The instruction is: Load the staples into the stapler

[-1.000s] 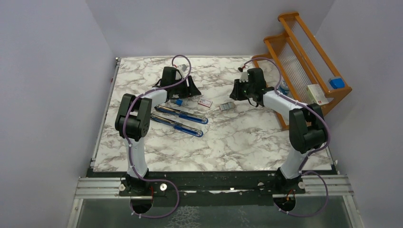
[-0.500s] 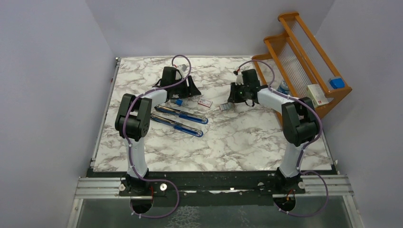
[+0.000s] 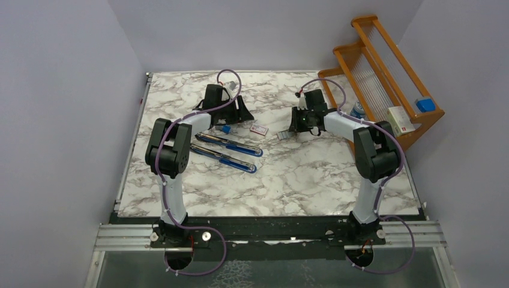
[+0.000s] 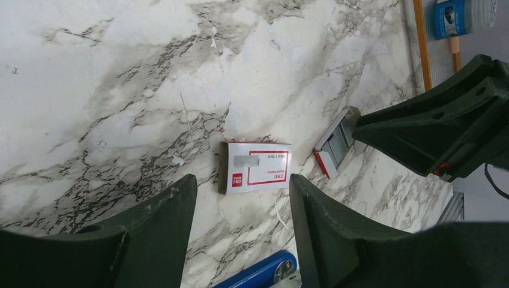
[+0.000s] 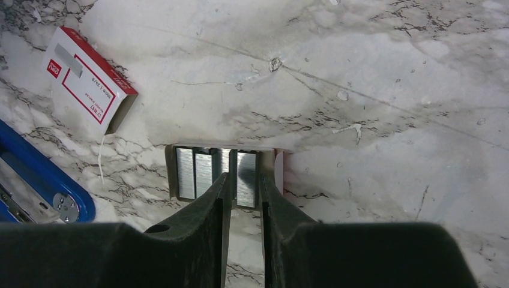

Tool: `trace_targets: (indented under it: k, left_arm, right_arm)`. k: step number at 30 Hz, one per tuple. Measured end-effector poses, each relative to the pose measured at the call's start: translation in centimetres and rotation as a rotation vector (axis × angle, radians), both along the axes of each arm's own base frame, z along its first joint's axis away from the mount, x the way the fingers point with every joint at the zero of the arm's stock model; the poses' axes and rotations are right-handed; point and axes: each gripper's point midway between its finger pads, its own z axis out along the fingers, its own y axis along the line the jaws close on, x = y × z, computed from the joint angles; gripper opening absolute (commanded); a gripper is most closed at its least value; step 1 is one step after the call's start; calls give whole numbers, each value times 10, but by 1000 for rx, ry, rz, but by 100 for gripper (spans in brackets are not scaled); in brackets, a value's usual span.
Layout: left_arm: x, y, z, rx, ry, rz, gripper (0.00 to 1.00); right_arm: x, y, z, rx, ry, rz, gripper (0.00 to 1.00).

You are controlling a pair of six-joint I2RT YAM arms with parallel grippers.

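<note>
Surface: white-grey marble table [image 3: 300, 174], lavender walls on three sides, wooden rack [image 3: 384, 72] standing at the far right edge.

Staplers [image 3: 228, 150]: two long blue ones, lying flat side by side left of centre, just beside the left arm's elbow.

Staples [image 5: 195, 173]: several silvery strips lying side by side in a small shallow tray [image 5: 171, 171] with a red edge. The tray sits on the marble right of the staplers.

Staple box [image 4: 255, 168]: white with a red label, flat on the table between staplers and tray, apart from both.

Right gripper [image 5: 243, 180]: low over the tray, fingers a narrow gap apart. One strip shows in the gap. Cannot tell whether the pads touch it.

Left gripper [image 4: 241, 183]: fingers spread wide, nothing between them, hovering beside the staple box. A small blue-capped cylinder [image 3: 225, 128] lies on the table just beside it.
</note>
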Motion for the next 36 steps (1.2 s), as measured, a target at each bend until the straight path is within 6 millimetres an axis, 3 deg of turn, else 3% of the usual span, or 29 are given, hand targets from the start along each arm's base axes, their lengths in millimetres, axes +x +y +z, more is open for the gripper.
trace_targets:
  k: [13,36]
  left_arm:
    - [0,0,0,0,1,0,61]
    - [0,0,0,0,1,0,60]
  right_arm:
    - [1,-1,-7,-10,17,-4,26]
    - [3,-5,-9,-30,16,-31,15]
